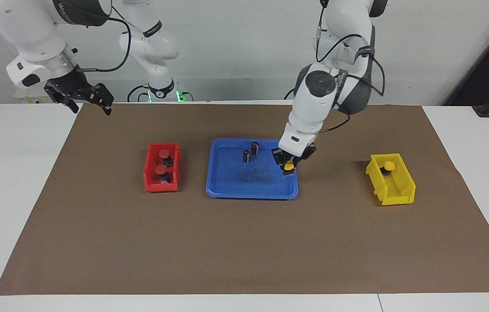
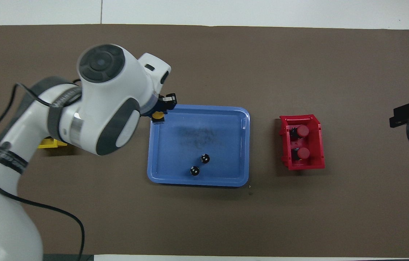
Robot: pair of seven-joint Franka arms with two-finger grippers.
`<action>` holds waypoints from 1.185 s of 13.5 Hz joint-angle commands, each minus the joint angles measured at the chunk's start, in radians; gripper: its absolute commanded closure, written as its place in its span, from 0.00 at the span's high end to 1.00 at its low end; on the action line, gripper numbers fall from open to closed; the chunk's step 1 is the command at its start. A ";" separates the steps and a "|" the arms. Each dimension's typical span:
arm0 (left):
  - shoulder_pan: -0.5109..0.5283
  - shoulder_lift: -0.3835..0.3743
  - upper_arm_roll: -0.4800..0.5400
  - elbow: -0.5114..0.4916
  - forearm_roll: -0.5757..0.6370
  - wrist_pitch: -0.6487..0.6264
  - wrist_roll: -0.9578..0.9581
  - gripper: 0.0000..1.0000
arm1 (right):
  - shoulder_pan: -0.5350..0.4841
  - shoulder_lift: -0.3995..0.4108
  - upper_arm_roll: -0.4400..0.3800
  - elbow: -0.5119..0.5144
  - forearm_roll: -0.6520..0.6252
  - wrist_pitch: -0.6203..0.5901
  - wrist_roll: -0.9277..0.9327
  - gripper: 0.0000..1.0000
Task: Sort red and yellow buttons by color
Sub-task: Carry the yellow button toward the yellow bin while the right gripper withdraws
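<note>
My left gripper [image 1: 288, 170] is shut on a yellow button [image 1: 288, 165] at the edge of the blue tray [image 1: 249, 184] toward the left arm's end; the button is lifted off it. In the overhead view the gripper [image 2: 161, 111] and its yellow button [image 2: 158, 115] sit at the tray's corner [image 2: 197, 183]. Another yellow button [image 1: 389, 165] lies in the yellow bin [image 1: 394, 190]. Two red buttons [image 1: 164, 154] [image 1: 161, 169] lie in the red bin [image 1: 154, 173], also seen from overhead [image 2: 302, 131] [image 2: 303, 153]. My right gripper [image 1: 88, 100] waits, open and empty, raised over the table's edge at the right arm's end.
Two small dark cylinders [image 1: 255, 147] [image 1: 246, 156] stand in the tray on its side nearer the robots, also visible from overhead [image 2: 205, 158] [image 2: 194, 170]. A brown mat [image 1: 244, 242] covers the table. In the overhead view my left arm hides most of the yellow bin [image 2: 50, 144].
</note>
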 commanded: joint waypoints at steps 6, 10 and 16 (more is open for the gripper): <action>0.456 -0.075 -0.002 0.006 -0.023 -0.077 0.597 0.01 | 0.018 0.014 -0.003 0.030 -0.010 -0.006 -0.022 1.00; 0.528 -0.098 -0.003 -0.146 -0.025 0.095 0.687 0.01 | 0.022 0.011 -0.002 0.029 -0.016 -0.006 -0.023 1.00; 0.519 -0.098 -0.003 -0.276 -0.025 0.208 0.755 0.01 | 0.031 0.011 -0.002 0.029 -0.028 -0.001 -0.056 1.00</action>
